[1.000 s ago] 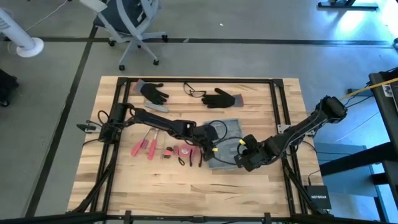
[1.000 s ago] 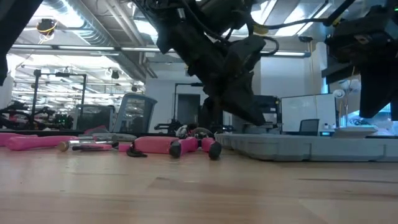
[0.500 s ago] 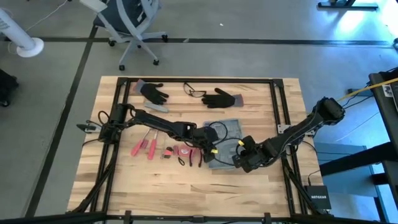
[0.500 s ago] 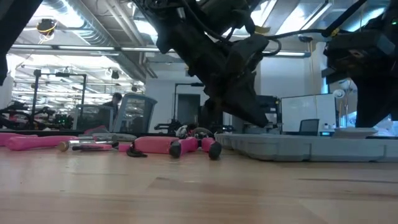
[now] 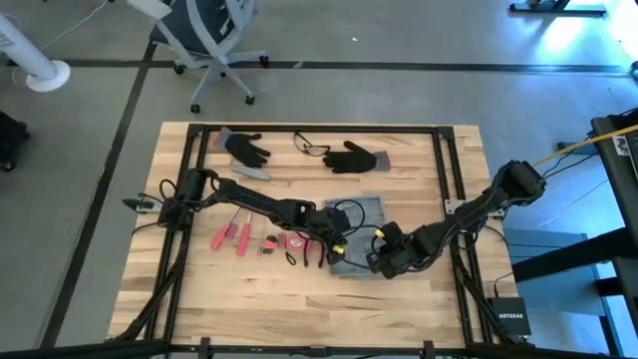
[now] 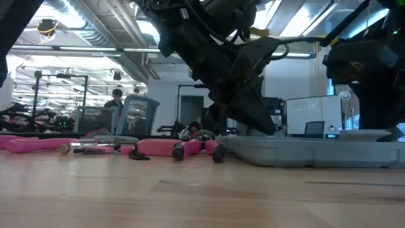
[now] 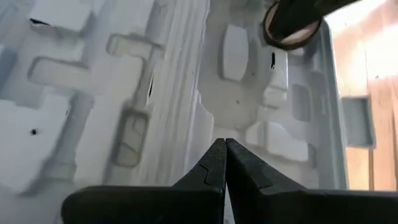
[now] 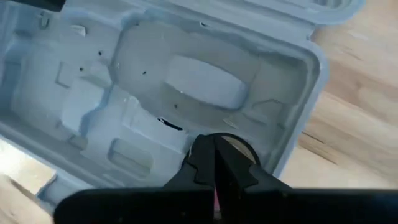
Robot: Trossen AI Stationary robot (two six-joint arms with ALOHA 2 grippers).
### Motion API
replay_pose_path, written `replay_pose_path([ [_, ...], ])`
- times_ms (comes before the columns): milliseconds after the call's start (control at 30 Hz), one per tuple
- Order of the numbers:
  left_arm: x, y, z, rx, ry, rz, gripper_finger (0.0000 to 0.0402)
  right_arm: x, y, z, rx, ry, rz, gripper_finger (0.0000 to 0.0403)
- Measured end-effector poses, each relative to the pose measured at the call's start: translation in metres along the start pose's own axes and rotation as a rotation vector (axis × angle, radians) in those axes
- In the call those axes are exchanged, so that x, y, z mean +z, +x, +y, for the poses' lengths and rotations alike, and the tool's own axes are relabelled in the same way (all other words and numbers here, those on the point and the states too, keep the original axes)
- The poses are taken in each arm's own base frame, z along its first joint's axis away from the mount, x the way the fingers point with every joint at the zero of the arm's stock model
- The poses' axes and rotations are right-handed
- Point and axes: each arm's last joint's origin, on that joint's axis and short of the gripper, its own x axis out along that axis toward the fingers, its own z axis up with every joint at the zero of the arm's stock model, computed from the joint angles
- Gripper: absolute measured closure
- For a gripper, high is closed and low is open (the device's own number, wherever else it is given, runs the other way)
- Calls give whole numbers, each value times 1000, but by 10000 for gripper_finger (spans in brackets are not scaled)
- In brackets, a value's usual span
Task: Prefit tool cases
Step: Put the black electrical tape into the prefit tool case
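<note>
The grey-blue tool case (image 5: pixel 367 211) lies open on the table right of centre, its moulded slots facing up; in the low view it is a flat tray (image 6: pixel 316 152). My left gripper (image 7: pixel 224 144) is shut and slants down from the table's left over the case's inside (image 5: pixel 339 249). My right gripper (image 8: pixel 213 142) is shut and points steeply down over the case's near right part (image 5: pixel 379 257). Just under its tips is a round tan-rimmed spot (image 8: pixel 239 148); what it is does not show. My left gripper's shut tips stand close over a moulded recess (image 7: pixel 233 102) near the middle of the case, but I cannot tell whether they touch it. My right gripper's shut tips stand over the round tan spot (image 7: pixel 292 34) in the case, and I cannot tell whether they touch it.
Red-handled screwdrivers (image 5: pixel 231 237), a small red tool (image 5: pixel 292 242) and pliers (image 5: pixel 307 253) lie just left of the case. Two black gloves (image 5: pixel 246 150) (image 5: pixel 357 158) and glasses (image 5: pixel 311 148) lie near the far edge. A person (image 6: pixel 116 98) shows in the room behind.
My right gripper has sunk toward the case and shifted a little toward the table's left, staying shut. The case has shifted a little toward the table's near side.
</note>
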Motion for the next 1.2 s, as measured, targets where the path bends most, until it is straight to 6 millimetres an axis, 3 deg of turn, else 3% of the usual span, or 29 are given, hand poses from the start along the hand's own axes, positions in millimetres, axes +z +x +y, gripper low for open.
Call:
replay_pose_path([
  [333,1,0,1,16,13,-9,401,9,-38,0,25,-23,-16,403],
  [633,2,0,4,22,2,-9,401,-16,-37,-7,-10,51,4,403],
  [867,2,0,6,19,19,4,401,-20,-39,4,119,85,-42,401],
  [1033,2,-7,15,20,78,80,401,-23,-37,1,76,-83,50,371],
  [1200,4,-11,25,20,88,110,401,-24,-41,2,109,-377,105,299],
])
